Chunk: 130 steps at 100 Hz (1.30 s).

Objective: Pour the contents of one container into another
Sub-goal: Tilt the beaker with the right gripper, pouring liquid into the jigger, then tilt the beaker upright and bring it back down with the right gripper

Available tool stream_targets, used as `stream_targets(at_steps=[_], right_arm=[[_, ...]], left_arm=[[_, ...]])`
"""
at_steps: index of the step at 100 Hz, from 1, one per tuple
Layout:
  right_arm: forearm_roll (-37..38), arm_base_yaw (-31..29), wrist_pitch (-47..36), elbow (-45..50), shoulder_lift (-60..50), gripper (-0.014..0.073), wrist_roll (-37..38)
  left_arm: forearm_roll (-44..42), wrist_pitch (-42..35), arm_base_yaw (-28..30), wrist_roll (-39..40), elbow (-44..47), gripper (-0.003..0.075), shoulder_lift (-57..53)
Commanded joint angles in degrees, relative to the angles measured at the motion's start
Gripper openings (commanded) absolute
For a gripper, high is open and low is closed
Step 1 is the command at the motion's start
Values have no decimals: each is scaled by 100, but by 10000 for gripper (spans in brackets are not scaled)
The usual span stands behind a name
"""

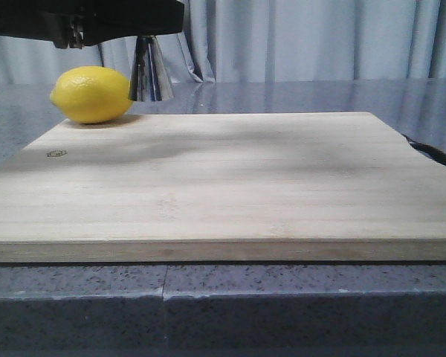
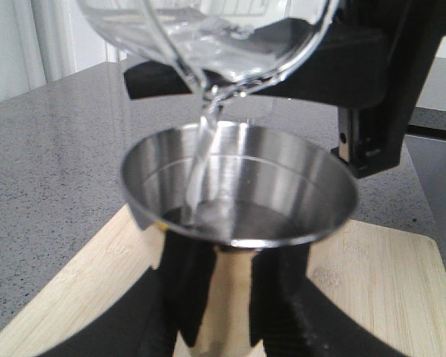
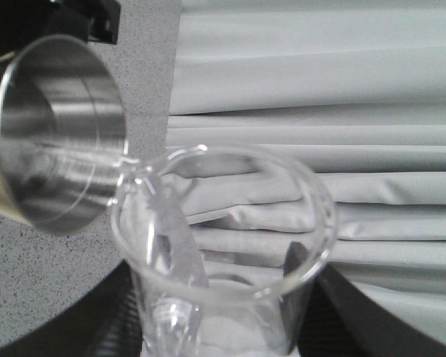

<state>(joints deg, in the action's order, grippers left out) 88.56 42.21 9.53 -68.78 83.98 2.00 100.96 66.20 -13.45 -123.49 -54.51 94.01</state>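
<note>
My left gripper (image 2: 234,297) is shut on the narrow waist of the steel jigger (image 2: 238,186), held upright over the wooden board. My right gripper (image 3: 223,312) is shut on the clear glass beaker (image 3: 230,223), which is tipped with its lip over the jigger's rim (image 3: 56,134). A thin stream of clear liquid (image 2: 201,141) runs from the beaker (image 2: 208,37) into the jigger's upper cup, where a shallow pool lies. In the front view only the jigger's lower cone (image 1: 150,74) shows, under black gripper parts at the top left; the beaker is out of that view.
A yellow lemon (image 1: 91,94) lies on the far left corner of the wooden cutting board (image 1: 230,193), right beside the jigger. The board rests on a grey speckled counter (image 1: 74,297). A black cable (image 1: 435,155) lies off its right edge. Pale curtains hang behind.
</note>
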Motion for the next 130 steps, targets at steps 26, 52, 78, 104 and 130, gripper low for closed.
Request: stream_targets(at_steps=[26,52,78,104,130], right_arm=[[178,-3,36,-216,-203,311,38],[215,-3,36,-216,-203,311,38],[392,-3,36,-216,-203,311,38],[392,-3,36,-216,-203,311,38],[392,-3,36,-216,-203,311,38]], left_arm=[[503,579,-53,36,-178,206,-265],[503,579,-53,36,-178,206,-265],[503,579,-53,36,-178,206,-265],[503,579,-53,36,-178,206,-265],[503,579,-53,36,-178,206,-265]])
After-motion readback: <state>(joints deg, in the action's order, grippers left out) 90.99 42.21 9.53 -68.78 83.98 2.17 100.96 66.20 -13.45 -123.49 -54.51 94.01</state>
